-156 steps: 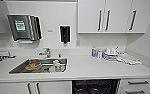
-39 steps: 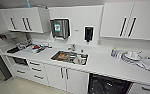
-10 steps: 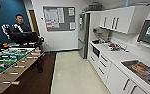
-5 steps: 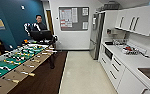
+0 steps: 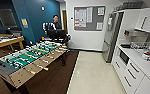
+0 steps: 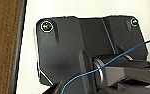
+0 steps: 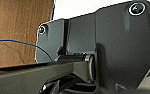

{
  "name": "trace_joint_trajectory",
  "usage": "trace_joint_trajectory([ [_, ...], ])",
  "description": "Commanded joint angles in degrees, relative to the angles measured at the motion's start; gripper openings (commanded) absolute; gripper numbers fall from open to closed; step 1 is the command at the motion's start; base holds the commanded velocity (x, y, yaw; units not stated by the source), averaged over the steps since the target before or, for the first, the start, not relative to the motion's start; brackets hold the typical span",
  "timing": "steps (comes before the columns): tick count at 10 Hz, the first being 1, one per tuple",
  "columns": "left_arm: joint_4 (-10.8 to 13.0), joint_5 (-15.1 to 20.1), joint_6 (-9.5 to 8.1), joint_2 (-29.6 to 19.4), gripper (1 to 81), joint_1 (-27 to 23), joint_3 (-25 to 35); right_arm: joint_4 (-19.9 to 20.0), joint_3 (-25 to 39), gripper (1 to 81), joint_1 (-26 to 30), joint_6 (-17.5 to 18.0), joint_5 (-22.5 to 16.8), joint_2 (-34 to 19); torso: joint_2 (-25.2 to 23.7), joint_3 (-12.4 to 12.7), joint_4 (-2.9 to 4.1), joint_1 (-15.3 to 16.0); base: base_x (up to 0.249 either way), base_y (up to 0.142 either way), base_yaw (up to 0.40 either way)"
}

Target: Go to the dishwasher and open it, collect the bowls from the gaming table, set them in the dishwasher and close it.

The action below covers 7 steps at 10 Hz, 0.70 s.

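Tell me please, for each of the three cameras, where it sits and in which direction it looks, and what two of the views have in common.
Head view: high on the robot, looking forward and down into a room with the foosball table, a person behind a monitor, white cabinets and a tall fridge.
Left wrist view: on the left arm, facing down past the robot's dark plate to pale floor and brown floor.
Right wrist view: on the right arm, facing down past its dark plate likewise.
Shared: both wrist views show a plate, a blue cable and the brown-to-pale floor border.
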Motion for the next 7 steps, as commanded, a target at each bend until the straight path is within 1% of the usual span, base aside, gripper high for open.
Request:
trace_joint_trajectory([
  [1, 0.6, 3.2, 0.36, -0.6, 81.1, -2.2, 0.0, -1.0, 1.3, 81.1, 2.3, -0.3, -2.8, -0.3, 0.0, 0.0, 0.00, 0.0, 0.000, 0.000, 0.373],
  [7, 0.8, 3.2, 0.36, 0.0, 81.1, -2.2, -0.2, -1.1, 1.3, 81.1, 2.0, -0.3, -2.7, -0.4, 0.0, 0.0, 0.00, 0.0, 0.000, 0.000, 0.373],
])
